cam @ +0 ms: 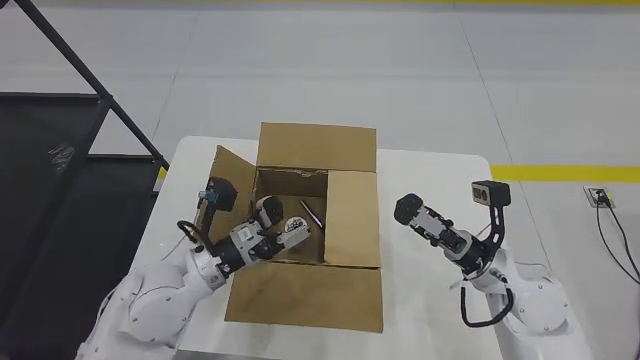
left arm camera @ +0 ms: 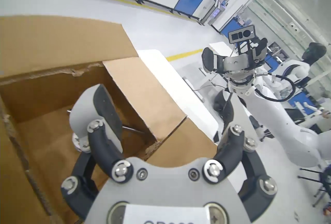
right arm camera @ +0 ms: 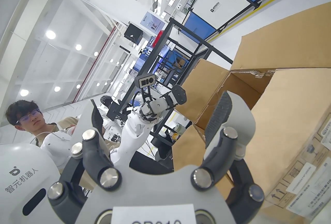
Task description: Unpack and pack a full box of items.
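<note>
1. Top view: The box [cam: 318,225] stands open on the table [cam: 430,175], with its flaps folded out. The left pincer [cam: 280,218] is above the opening, its fingers spread wide and holding nothing. A thin dark stick [cam: 311,213] lies on the box floor below this pincer, on the side toward the right arm. They do not touch. The right pincer [cam: 408,208] is outside the box, above the table and near the side flap, well apart from the stick.

2. Left wrist view: The left pincer [left arm camera: 165,103] is wide open and empty, over the inside of the box [left arm camera: 64,38]. The stick [left arm camera: 134,129] lies on the floor just past the light finger [left arm camera: 82,111]. The right pincer [left arm camera: 214,62] is farther off, beyond the side flap and the table [left arm camera: 165,72].

3. Right wrist view: The right pincer [right arm camera: 160,106] is wide open, with nothing between its fingers. The outer wall of the box [right arm camera: 289,106] is just beside one finger. The left pincer [right arm camera: 178,95] is farther off, at the far side of the box.
</note>
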